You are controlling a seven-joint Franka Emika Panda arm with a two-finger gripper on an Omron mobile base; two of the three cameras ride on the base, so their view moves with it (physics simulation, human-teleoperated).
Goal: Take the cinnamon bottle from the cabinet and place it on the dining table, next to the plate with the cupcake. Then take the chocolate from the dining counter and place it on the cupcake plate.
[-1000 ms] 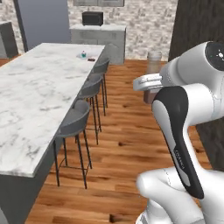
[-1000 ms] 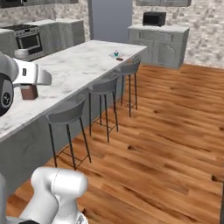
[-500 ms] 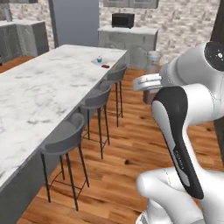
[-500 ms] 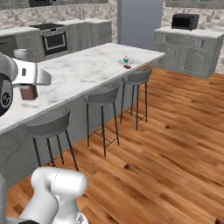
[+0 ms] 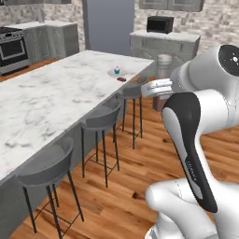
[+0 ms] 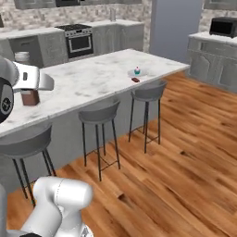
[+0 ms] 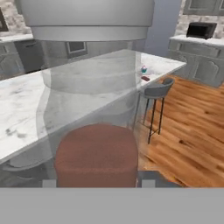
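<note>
Standing upright in the gripper [image 6: 28, 92], the cinnamon bottle [image 6: 29, 96] shows its reddish-brown contents below the white hand in the right base view, its long axis vertical. In the hand view the one bottle [image 7: 94, 109] looms close: grey cap at the top of the picture, clear wall below it, brown powder at the bottom — the jaws are clamped on it, held in the air beside the dining table [image 6: 92, 81].

From left to right in the right base view: a steel oven [image 6: 79, 42] against the back wall, the long white marble slab, then three grey stools [image 6: 147, 92] along its near edge, then a microwave [image 6: 224, 27] on the far right counter. Near the slab's far end sits one pale plate [image 6: 140, 73] with one cupcake [image 6: 137, 71] on it — teal wrapper, pink frosting. One small dark chocolate [image 6: 135, 79] bar lies flat on the marble just beside the plate, on its near side, apart from it; which way its long axis runs is too small to tell. The bottle is well apart from the plate.
</note>
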